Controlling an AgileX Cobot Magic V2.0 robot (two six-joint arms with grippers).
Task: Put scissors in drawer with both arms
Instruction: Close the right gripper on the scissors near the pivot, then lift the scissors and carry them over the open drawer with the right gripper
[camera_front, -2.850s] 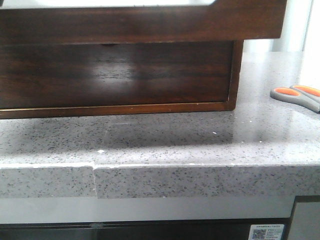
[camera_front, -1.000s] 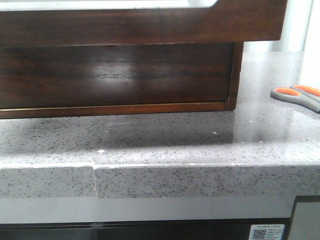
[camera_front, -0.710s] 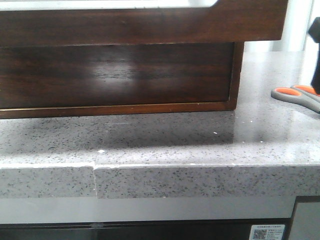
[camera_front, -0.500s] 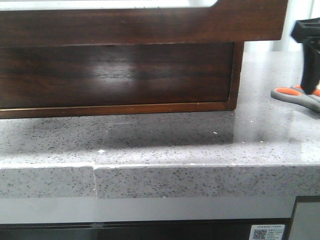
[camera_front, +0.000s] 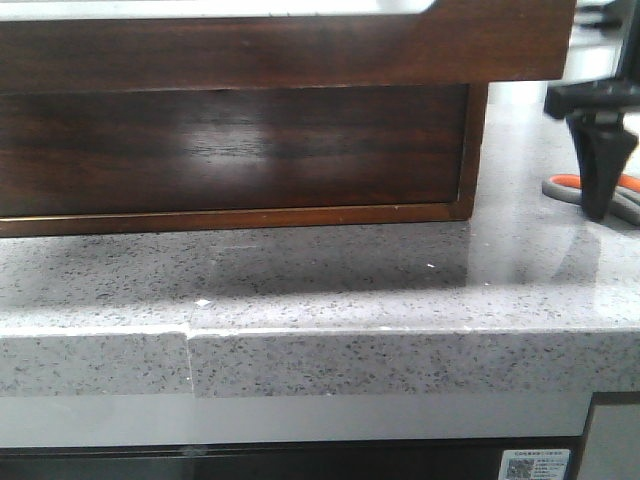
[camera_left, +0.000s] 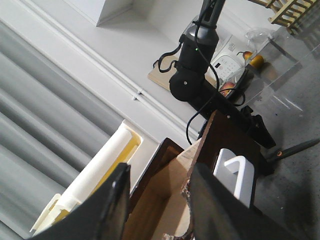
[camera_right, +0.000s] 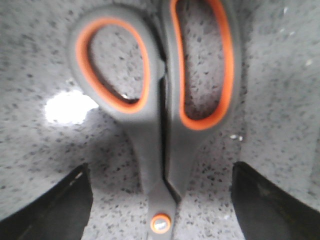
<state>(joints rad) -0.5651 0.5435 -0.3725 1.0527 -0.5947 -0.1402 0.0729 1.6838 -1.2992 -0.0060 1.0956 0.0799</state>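
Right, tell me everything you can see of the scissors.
The scissors have grey handles that look plastic, each finger loop lined in orange, one loop small and rounded, the other longer. An orange-centred pivot screw sits where the handles meet. The handles are together, so the scissors are closed; the blades are out of view. They lie flat on the speckled grey counter, right of the dark wooden drawer unit. The right gripper is open, its fingers straddling the handles near the pivot without touching them.

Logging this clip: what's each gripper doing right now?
Left gripper: open, empty, above the drawer.
Right gripper: open, fingers either side of the scissors, not yet gripping.
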